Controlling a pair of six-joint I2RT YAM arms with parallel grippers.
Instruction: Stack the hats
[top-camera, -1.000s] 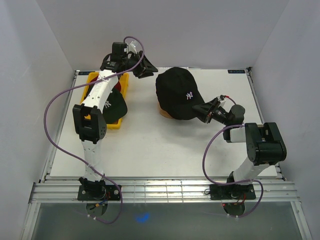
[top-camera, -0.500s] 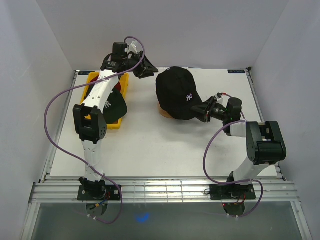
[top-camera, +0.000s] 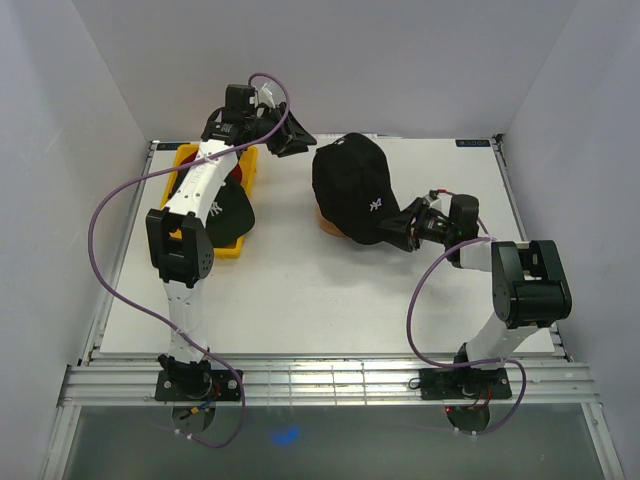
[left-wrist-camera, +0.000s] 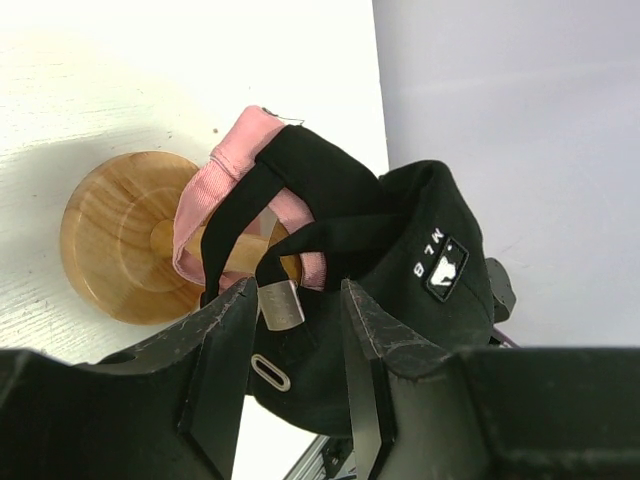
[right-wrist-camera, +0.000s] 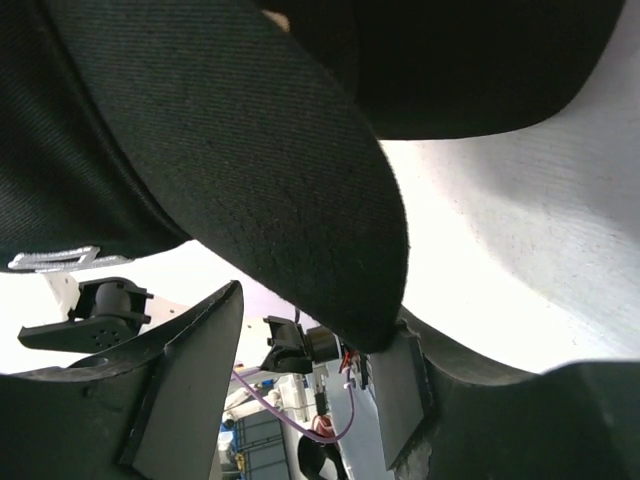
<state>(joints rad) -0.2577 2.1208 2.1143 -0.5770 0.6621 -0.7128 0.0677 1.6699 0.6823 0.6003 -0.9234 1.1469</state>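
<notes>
With fingers (right-wrist-camera: 190, 380) of the right gripper (right-wrist-camera: 318, 325) standing apart, straddling the curved brim (right-wrist-camera: 260, 180) of the black cap (top-camera: 350, 185), its tip lying in the gap nearer one finger, not clamped. Sitting tilted over the wooden stand (left-wrist-camera: 120, 240) around mid-table, showing black twill and a white embroidered logo (top-camera: 376, 204) on the front. Hovering behind with fingers (left-wrist-camera: 225, 380) of the left gripper (left-wrist-camera: 295, 295) likewise apart, wider than the metal buckle (left-wrist-camera: 281, 305) showing in the gap, beside a pink inner band (left-wrist-camera: 200, 200) and black back strap (left-wrist-camera: 235, 230)

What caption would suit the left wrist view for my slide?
Left pincer open near the rear strap of a black cap stacked over a pink cap on the wooden stand.
</notes>
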